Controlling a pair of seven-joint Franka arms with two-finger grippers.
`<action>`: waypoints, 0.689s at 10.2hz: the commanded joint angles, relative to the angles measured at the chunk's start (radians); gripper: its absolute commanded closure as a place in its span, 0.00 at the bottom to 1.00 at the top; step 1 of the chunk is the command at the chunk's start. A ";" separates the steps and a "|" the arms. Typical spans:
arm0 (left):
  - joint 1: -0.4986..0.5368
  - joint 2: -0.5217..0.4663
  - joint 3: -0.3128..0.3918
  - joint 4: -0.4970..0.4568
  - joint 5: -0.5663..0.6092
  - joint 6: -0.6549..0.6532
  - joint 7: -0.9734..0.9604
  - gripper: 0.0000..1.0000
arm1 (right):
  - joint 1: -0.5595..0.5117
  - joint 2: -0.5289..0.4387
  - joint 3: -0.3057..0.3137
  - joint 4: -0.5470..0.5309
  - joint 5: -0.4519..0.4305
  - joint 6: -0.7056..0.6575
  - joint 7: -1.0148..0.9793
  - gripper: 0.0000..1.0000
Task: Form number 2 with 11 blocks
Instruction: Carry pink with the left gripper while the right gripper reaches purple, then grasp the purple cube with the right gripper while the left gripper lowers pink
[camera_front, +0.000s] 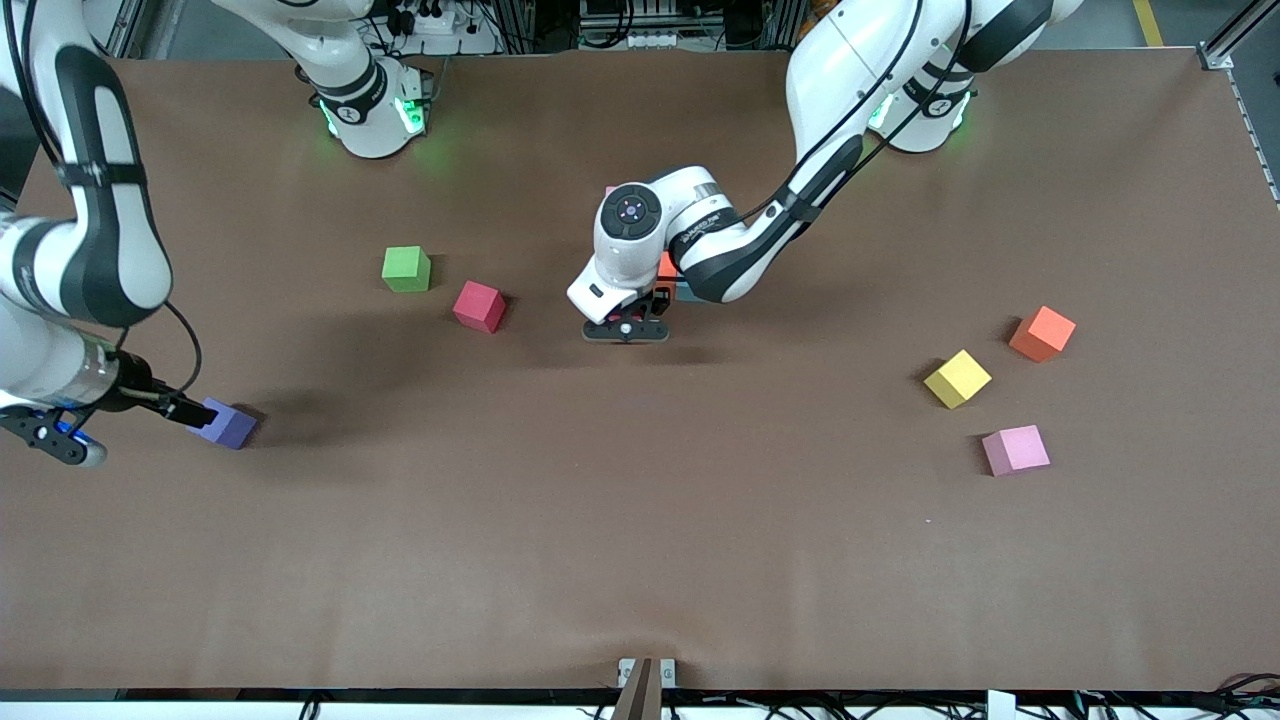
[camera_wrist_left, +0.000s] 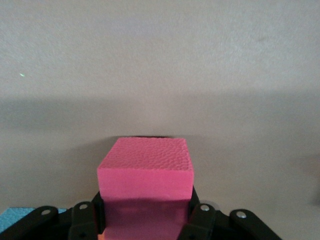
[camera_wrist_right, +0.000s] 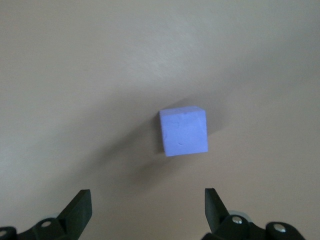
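Meanwhile, left hand (camera_wrist_left: 145, 220) clamps a pink block (camera_wrist_left: 145, 170); right hand (camera_wrist_right: 147, 210) gapes above a purple block (camera_wrist_right: 184, 131).

A green cube (camera_front: 406, 269) is seen resting on the brown tabletop (camera_front: 640, 560), toward the right arm's end. A small fixture (camera_front: 640, 685) is mounted at the tabletop's nearest edge.

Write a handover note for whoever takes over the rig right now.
Left end effector: shut on a matte pink cube, mid-table at the partly hidden build.
Right end effector: open, over the matte purple cube at the right arm's end.
Loose: red cube beside the green cube; orange cube, yellow cube, second pink cube at the left arm's end.
Done: unclear.
Left: place the loose ones.
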 joint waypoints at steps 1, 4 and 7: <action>-0.023 0.010 0.014 0.022 -0.002 -0.016 -0.016 0.47 | -0.060 0.080 0.019 0.055 -0.007 0.005 0.028 0.00; -0.029 0.016 0.014 0.022 0.000 -0.016 -0.016 0.47 | -0.075 0.143 0.019 0.090 -0.011 0.019 -0.068 0.00; -0.029 0.022 0.014 0.022 0.000 -0.016 -0.013 0.47 | -0.084 0.197 0.019 0.127 -0.011 0.060 -0.125 0.00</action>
